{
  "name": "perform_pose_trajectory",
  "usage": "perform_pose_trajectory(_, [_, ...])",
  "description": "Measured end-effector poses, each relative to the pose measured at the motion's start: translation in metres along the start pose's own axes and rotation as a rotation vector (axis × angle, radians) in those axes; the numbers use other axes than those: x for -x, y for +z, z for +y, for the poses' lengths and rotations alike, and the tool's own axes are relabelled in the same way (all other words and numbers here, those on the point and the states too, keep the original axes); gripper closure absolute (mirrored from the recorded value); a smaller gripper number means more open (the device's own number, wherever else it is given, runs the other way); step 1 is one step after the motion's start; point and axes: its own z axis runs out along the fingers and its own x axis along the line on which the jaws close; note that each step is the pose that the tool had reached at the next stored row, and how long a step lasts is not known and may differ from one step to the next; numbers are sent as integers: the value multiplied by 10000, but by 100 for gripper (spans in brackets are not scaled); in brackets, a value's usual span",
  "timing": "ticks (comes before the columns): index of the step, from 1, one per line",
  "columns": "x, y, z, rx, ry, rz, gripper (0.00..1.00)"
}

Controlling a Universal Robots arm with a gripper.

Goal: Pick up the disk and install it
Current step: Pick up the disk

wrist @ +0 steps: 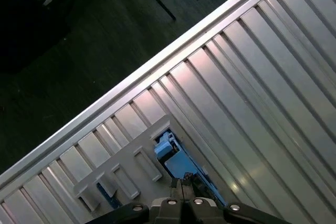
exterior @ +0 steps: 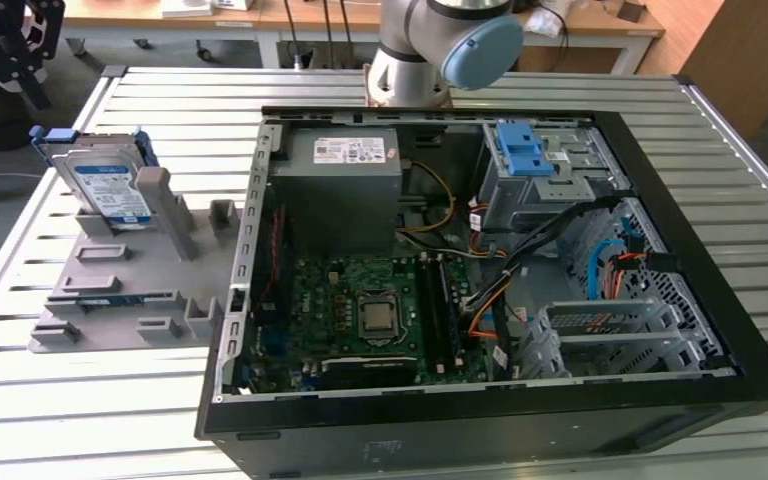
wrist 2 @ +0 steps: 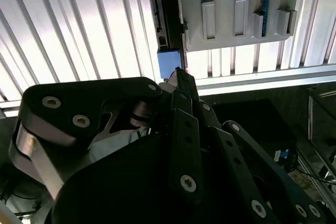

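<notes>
The disk (exterior: 101, 185), a silver drive with a white-and-blue label and blue rails, stands on edge in the grey holder (exterior: 117, 290) at the exterior view's left. My gripper (exterior: 31, 85) hangs above and behind it, apart from it. In the second wrist view the fingertips (wrist 2: 178, 77) meet just short of the disk's blue rail end (wrist 2: 169, 64). In the first wrist view the gripper (wrist: 184, 184) is shut and empty, with the disk's blue rail (wrist: 170, 153) right beyond it.
An open computer case (exterior: 744, 340) lies on the slatted metal table (exterior: 157, 90). Inside are a grey power supply (exterior: 337, 190), a motherboard (exterior: 371, 310), loose cables, and a drive bay with blue latch tabs (exterior: 531, 155). The arm's base (exterior: 424, 50) stands behind the case.
</notes>
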Motion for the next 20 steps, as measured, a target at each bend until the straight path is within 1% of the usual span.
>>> perform_pose_trajectory(3, [0, 2, 0, -1, -335, 10, 89])
perform_pose_trajectory(16, [0, 10, 0, 2, -2423, 69, 89])
perform_pose_trajectory(20, [0, 10, 0, 1, -2942, 84, 89])
